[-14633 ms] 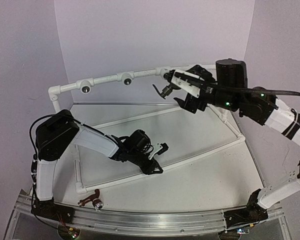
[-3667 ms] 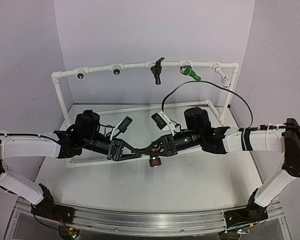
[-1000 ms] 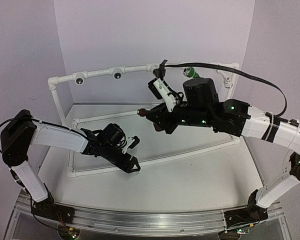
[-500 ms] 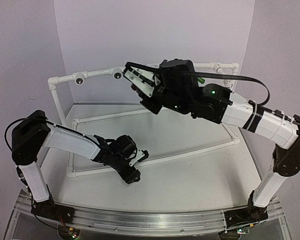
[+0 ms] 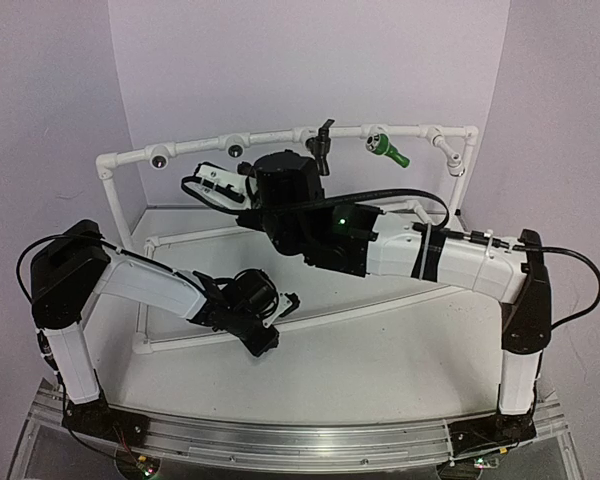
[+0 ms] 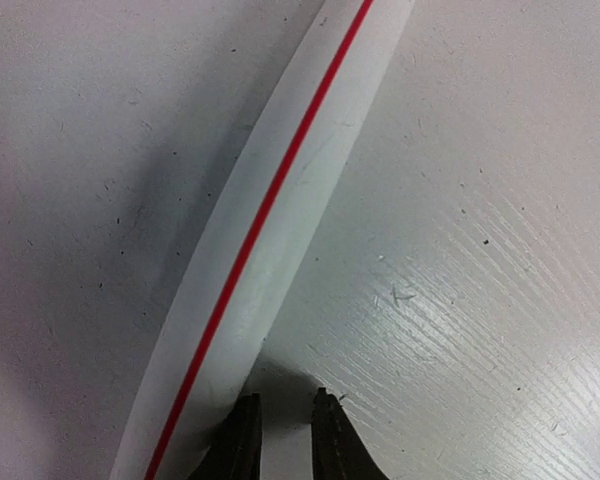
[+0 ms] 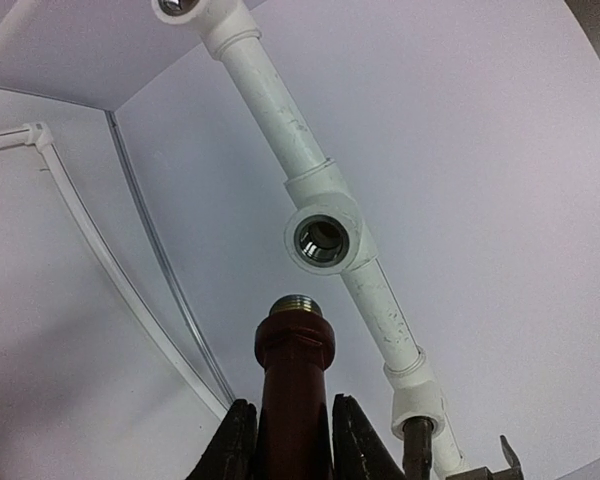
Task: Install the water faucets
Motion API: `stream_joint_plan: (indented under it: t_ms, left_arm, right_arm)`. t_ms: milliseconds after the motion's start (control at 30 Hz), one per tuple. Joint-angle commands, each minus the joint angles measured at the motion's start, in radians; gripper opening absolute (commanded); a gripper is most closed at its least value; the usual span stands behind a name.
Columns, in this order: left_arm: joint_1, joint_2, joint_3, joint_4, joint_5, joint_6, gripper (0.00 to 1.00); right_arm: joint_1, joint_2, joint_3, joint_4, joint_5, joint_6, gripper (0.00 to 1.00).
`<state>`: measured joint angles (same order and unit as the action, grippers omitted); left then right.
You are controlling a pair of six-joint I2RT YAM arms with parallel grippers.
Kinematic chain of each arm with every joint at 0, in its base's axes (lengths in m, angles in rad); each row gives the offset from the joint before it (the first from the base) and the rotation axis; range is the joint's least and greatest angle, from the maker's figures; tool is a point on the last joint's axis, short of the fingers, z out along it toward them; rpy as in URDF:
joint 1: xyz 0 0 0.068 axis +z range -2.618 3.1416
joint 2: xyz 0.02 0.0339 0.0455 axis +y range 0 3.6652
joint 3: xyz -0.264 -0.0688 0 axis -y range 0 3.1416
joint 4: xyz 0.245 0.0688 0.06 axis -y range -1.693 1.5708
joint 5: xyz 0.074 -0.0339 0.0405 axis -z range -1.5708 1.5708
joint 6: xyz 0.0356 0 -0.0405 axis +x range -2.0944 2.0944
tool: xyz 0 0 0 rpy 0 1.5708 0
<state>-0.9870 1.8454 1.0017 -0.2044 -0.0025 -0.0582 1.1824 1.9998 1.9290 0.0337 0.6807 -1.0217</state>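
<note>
Right gripper point(image 7: 294, 440) pinches reddish-brown faucet point(image 7: 294, 365). Threaded end sits just short of empty tee socket point(image 7: 322, 240) (slightly off-axis). Should square up before screwing in.

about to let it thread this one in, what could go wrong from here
The reddish-brown faucet in the right end effector has its threaded tip short of the open tee socket and not lined up; it may hit the rim or cross-thread. The fingers grip far from the tip, so pushing could tilt it. The fitted black faucet sits close and could get knocked.
</note>
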Motion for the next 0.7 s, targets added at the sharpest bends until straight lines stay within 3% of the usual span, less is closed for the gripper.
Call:
stream_joint_plan:
  t_ms: [0,133,300,400,533,667]
  left_arm:
    - [0.011,0.037,-0.040,0.054,-0.001,-0.009,0.14]
    - [0.011,0.031,-0.031,0.053,0.039,-0.012,0.09]
    - [0.013,-0.030,0.029,-0.025,0.044,-0.039,0.12]
    - [0.013,-0.068,0.073,-0.076,0.065,-0.068,0.27]
    - [0.014,-0.129,0.105,-0.129,0.040,-0.083,0.55]
    - [0.032,-0.152,0.102,-0.149,-0.039,-0.051,0.66]
  right_arm:
    - [-0.005,0.041,0.096,0.178,0.084,-0.113,0.00]
    - [-0.010,0.051,0.105,0.177,0.084,-0.107,0.00]
    - [-0.014,-0.006,0.046,0.135,0.060,0.031,0.00]
    - [-0.014,-0.039,0.028,0.104,0.043,0.105,0.00]
    - [-0.015,-0.064,0.022,0.085,0.022,0.146,0.00]
    - [-0.014,-0.063,0.036,0.069,0.011,0.154,0.00]
